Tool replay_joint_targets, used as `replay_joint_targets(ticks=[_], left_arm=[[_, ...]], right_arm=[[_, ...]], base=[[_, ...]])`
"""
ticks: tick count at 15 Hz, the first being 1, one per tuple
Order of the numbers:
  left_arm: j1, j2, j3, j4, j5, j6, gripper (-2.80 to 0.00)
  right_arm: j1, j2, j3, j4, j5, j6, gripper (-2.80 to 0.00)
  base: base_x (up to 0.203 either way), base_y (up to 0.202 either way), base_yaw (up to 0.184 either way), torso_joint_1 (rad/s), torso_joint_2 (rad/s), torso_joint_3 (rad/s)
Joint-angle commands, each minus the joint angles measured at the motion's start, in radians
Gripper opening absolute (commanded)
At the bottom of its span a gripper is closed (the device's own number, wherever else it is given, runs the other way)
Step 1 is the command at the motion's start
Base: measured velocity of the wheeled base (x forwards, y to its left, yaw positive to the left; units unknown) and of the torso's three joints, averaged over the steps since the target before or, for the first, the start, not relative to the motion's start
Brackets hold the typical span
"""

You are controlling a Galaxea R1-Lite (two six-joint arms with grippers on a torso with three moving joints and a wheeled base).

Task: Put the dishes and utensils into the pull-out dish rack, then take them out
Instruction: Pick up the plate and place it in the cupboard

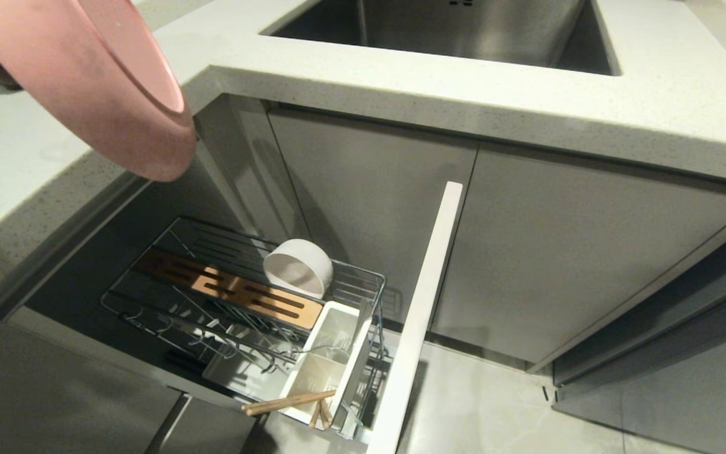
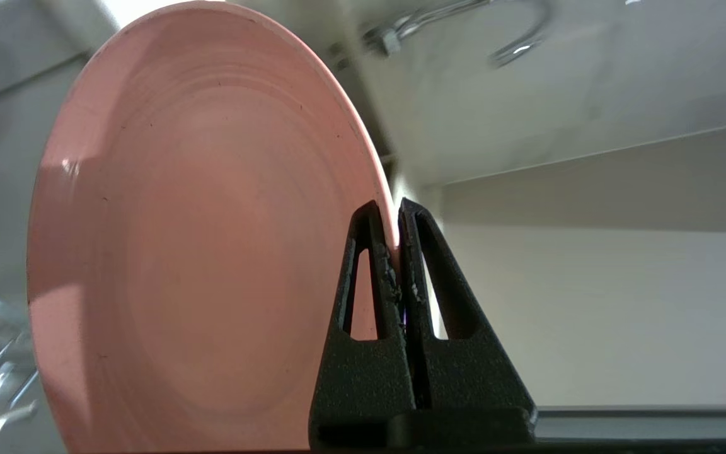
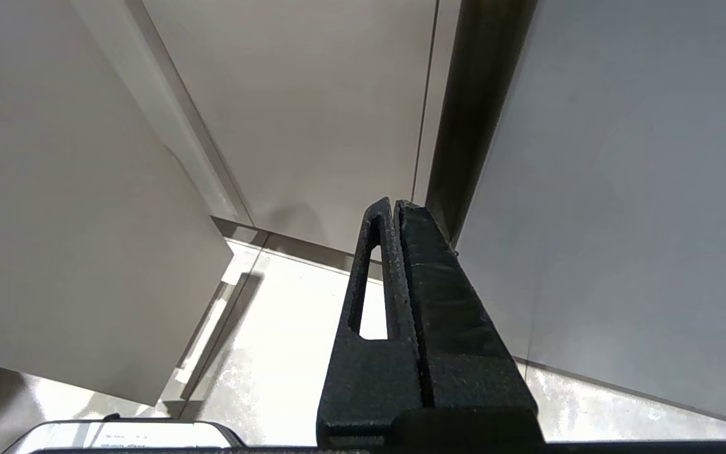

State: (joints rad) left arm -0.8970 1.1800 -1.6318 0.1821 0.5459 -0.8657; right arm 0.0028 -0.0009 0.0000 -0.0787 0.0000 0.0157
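Plate first, up at far left: we see one flat round pink plate (image 1: 95, 82) held on edge above the pale speckled worktop (image 1: 16, 157), its rim pinched between the left gripper (image 2: 396, 236) fingers, which are clamped tight on it. Below, the chrome wire pull-out dish rack (image 1: 174, 296) stands drawn out, already carrying one off-white round bowl (image 1: 298, 267) tipped on its side beside the slotted wooden strip (image 1: 230, 289). Moving right, the white plastic cutlery caddy (image 1: 328, 369) holds one slim silver fork (image 1: 328, 345) and one pair of light wooden chopsticks (image 1: 290, 402). So we judge three items are racked and the plate is the one out; we can't say whether it's loading or unloading. Further right, the right gripper (image 3: 394, 211) hangs idle by the cabinet fronts, fingers pressed together on nothing.
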Motion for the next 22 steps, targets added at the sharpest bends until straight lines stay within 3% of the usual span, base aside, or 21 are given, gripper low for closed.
replay_joint_targets(ticks=[1, 2, 5, 8, 12, 14, 17, 22], left_arm=[[-0.016, 0.020, 0.063, 0.000, 0.084, -0.032, -2.80], [-0.017, 0.028, 0.095, -0.001, 0.139, -0.067, -2.80], [-0.019, 0.037, 0.175, 0.005, 0.222, -0.213, -2.80], [-0.033, 0.041, 0.227, 0.030, 0.258, -0.362, -2.80], [-0.035, 0.062, 0.275, 0.042, 0.394, -0.418, -2.80], [-0.036, 0.068, 0.349, 0.036, 0.421, -0.450, -2.80], [-0.035, 0.066, 0.452, 0.035, 0.437, -0.570, -2.80], [-0.034, 0.055, 0.530, 0.035, 0.443, -0.680, -2.80]], right_arm=[[0.000, 0.001, 0.026, -0.001, 0.000, 0.000, -2.80], [0.000, 0.001, 0.026, -0.001, 0.000, 0.000, -2.80], [0.000, 0.001, 0.026, -0.001, 0.000, 0.000, -2.80], [0.000, 0.001, 0.026, -0.001, 0.000, 0.000, -2.80], [0.000, 0.001, 0.026, -0.001, 0.000, 0.000, -2.80], [0.000, 0.001, 0.027, -0.001, 0.000, 0.000, -2.80], [0.000, 0.001, 0.027, -0.001, 0.000, 0.000, -2.80], [0.000, 0.001, 0.026, -0.001, 0.000, 0.000, -2.80]], base=[[0.000, 0.000, 0.000, 0.000, 0.00, 0.000], [0.000, 0.000, 0.000, 0.000, 0.00, 0.000], [0.000, 0.000, 0.000, 0.000, 0.00, 0.000], [0.000, 0.000, 0.000, 0.000, 0.00, 0.000], [0.000, 0.000, 0.000, 0.000, 0.00, 0.000], [0.000, 0.000, 0.000, 0.000, 0.00, 0.000], [0.000, 0.000, 0.000, 0.000, 0.00, 0.000], [0.000, 0.000, 0.000, 0.000, 0.00, 0.000]])
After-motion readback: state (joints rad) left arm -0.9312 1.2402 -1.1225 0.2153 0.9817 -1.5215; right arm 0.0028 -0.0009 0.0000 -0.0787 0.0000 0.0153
